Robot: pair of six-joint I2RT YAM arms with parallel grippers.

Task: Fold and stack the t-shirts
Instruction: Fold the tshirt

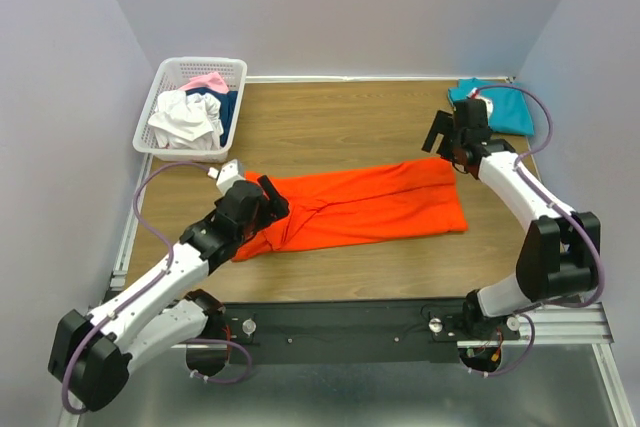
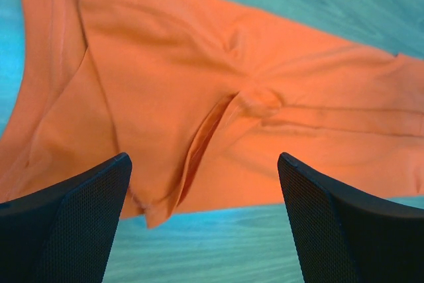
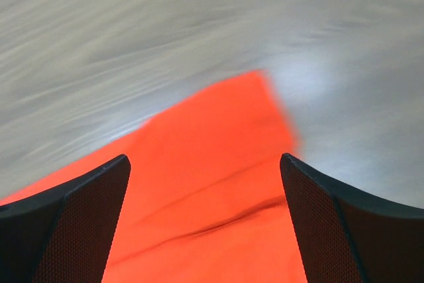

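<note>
Blurred to streaks across the counter (image 3: 165,24) in the right wrist view, cropped by the left wrist view's top and side edges at the orange-red t-shirt (image 2: 165,77), hidden behind the right arm (image 1: 520,187) at the teal-blue t-shirt (image 1: 510,112)'s left part.

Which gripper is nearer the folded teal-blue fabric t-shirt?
Right. The right gripper hovers beside the teal-blue t-shirt, over the orange-red t-shirt's corner; the left gripper is at that shirt's opposite end.

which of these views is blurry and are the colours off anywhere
Right wrist: motion-blurred, with the table smeared into grey streaks and the edge of the orange-red t-shirt soft. Left wrist: fairly sharp, but with a colour cast, so the wood reads teal. Top external: sharp and evenly lit, and the wood looks brown.
</note>
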